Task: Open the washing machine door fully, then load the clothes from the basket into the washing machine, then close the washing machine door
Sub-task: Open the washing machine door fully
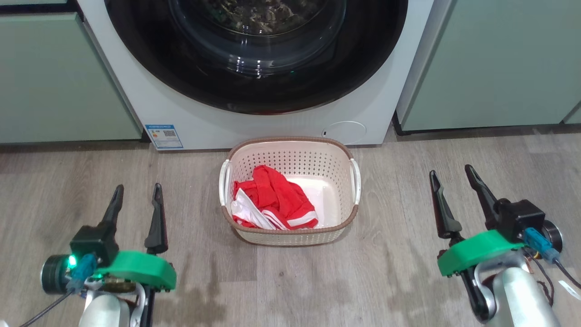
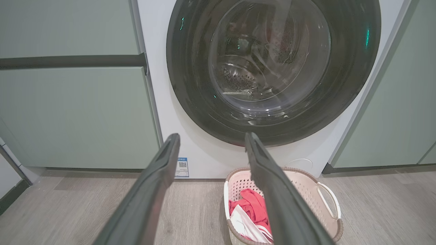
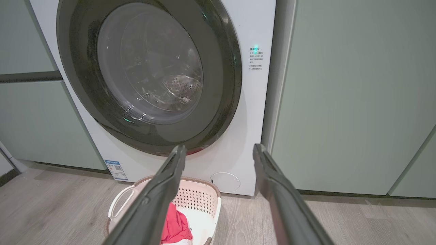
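We had both pincers spread wide and empty above the wood floor (image 1: 408, 272). The left gripper (image 1: 139, 186) and the right gripper (image 1: 450, 170) stood well apart, one on each side of the basket (image 1: 290, 139), and touched nothing. As we judged it, the first risk lay with the washing machine door (image 1: 363, 68). It sat shut and flush against the white washing machine (image 1: 272, 127), and we could make out no handle on its glossy black ring, so a finger hooked at the wrong edge could slip off. The basket stood just in front of the machine, below the door's lower edge, so an arm reaching in low might nudge it aside. The red-and-white clothes (image 1: 277, 200) were thin and bunched toward the basket's left side. A shallow pinch might catch only the trim and drop the garment on the floor. In the head view the door lay at about one o'clock from the left gripper and ten o'clock from the right. The basket and clothes lay at three o'clock from the left and nine o'clock from the right.
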`<state>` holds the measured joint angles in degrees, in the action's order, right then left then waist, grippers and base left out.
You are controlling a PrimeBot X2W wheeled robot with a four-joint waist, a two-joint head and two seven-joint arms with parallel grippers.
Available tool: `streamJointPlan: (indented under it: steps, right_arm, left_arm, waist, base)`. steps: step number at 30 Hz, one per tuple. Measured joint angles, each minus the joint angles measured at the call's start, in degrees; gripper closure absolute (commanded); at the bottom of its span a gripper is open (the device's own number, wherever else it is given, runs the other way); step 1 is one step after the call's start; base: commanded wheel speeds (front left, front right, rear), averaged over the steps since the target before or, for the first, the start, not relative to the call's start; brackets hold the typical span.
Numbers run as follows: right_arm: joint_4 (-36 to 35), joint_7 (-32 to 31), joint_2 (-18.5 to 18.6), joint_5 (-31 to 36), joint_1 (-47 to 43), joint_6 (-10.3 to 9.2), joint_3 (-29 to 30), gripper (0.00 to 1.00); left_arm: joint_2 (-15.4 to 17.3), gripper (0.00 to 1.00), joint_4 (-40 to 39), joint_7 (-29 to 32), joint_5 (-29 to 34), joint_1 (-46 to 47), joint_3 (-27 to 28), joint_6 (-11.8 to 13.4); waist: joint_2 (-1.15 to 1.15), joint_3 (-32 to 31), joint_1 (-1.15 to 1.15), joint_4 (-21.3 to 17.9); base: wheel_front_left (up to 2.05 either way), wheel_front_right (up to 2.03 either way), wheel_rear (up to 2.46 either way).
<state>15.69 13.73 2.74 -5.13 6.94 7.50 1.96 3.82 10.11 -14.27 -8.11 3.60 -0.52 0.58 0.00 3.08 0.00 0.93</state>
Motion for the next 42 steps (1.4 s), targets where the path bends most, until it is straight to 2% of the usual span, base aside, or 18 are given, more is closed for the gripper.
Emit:
streamJointPlan:
  steps: [9, 31, 42]
  right_arm:
    - [0.0, 0.4, 0.0, 0.0, 0.9, 0.00, 0.0, 0.00]
    - [-0.3, 0.5, -0.2, -0.1, 0.9, 0.00, 1.2, 0.00]
    - [-0.3, 0.5, 0.0, -0.5, 0.9, 0.00, 1.3, 0.00]
  left_arm:
    - [-0.1, 0.00, 0.0, 0.0, 0.5, 0.1, 0.7, -1.0]
    - [-0.9, 0.00, -0.6, 0.0, 1.1, 0.4, 1.2, -2.5]
    - [-1.3, 0.00, -0.9, 0.0, 1.2, 0.7, 1.2, -2.9]
  waist:
    - [0.00, 0.2, 0.00, -0.3]
    - [0.00, 0.8, 0.00, -1.4]
    - [0.00, 0.8, 0.00, -1.6]
  base:
    - [0.61, 0.61, -1.22]
    - [1.16, 1.16, -2.32]
    - [0.34, 0.34, -0.69]
